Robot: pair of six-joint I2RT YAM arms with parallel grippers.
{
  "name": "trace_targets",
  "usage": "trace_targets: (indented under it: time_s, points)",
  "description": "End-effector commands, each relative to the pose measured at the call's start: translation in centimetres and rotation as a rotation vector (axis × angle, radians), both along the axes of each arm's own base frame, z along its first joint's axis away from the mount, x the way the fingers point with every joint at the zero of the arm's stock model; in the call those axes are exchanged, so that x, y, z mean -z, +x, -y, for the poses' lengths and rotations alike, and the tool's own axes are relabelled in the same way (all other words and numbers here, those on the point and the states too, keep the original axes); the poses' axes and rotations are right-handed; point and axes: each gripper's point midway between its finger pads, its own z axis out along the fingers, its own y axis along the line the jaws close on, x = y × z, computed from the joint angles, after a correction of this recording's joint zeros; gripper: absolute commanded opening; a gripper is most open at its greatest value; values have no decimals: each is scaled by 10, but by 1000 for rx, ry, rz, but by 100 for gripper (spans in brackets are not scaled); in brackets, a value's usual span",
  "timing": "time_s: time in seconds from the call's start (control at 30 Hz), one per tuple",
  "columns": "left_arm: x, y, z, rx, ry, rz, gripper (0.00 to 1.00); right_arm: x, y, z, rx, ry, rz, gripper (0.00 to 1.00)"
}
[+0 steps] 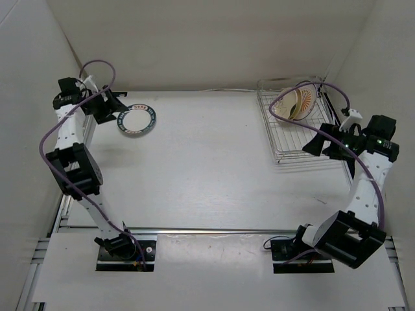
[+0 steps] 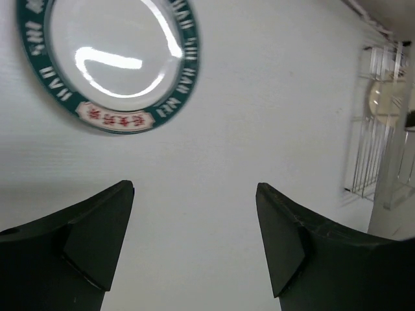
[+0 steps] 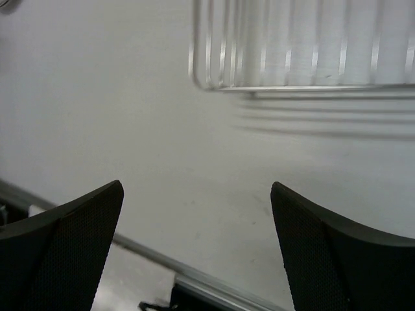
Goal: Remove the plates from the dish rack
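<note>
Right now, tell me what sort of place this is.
Probably a robotics test cell, not a kitchen: bare white walls box in the table, left arm and right arm bolted at its edge, one dish rack as prop.

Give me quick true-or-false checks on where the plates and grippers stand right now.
1. The lettered plate lies flat on the table, outside the dish rack. True.
2. The left gripper is shut on the lettered plate. False: it is open and empty, and the plate lies beyond its fingers.
3. The dish rack holds no plates. False: the sunburst plate sits in it.
4. The right gripper is open and holds nothing. True.
</note>
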Motion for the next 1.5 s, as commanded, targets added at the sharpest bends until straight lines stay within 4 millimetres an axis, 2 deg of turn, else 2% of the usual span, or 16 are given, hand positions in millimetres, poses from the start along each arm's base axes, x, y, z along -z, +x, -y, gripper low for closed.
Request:
trace_targets:
  time_s: [0.0,0.03,0.13,0.17,0.2,0.27,0.4,0.5,0.53,0.67,0.77,0.93,0.97,1.07,1.37,1.47]
  points:
    - [-90,-26,60,192,46,235,87,-17,56,42,206,-140,61,96]
    - [-103,-37,72,217,82,261,87,-11,66,49,232,-153,39,95]
    - [-120,-62,117,336,160,330,87,-20,91,60,249,-227,59,92]
    - [-123,-69,127,364,165,344,87,-37,102,64,253,-265,104,90]
    - [-126,-78,143,415,154,362,88,-35,112,68,243,-303,102,87]
    - [-126,-96,153,459,130,370,90,-56,129,68,233,-387,148,84]
    - [-110,-118,165,528,70,327,92,-61,166,49,121,-489,143,73]
    - [-102,-127,169,577,80,322,92,-67,194,36,87,-559,122,51]
    - [-95,-128,174,597,110,319,92,-67,201,30,91,-561,113,38]
    - [-91,-129,173,597,167,315,92,-61,225,27,124,-523,88,31]
    - [-88,-127,172,587,196,306,92,-57,235,23,109,-530,102,31]
    - [-69,-114,176,582,325,262,92,-22,243,13,70,-526,38,31]
    - [-71,-110,175,575,335,266,92,-23,245,10,73,-511,45,31]
    - [-71,-100,178,568,314,257,92,3,252,8,58,-491,-8,31]
    - [-59,-89,185,587,272,225,92,41,269,1,33,-476,-68,31]
    - [-58,-90,189,596,244,217,92,45,277,2,35,-476,-59,31]
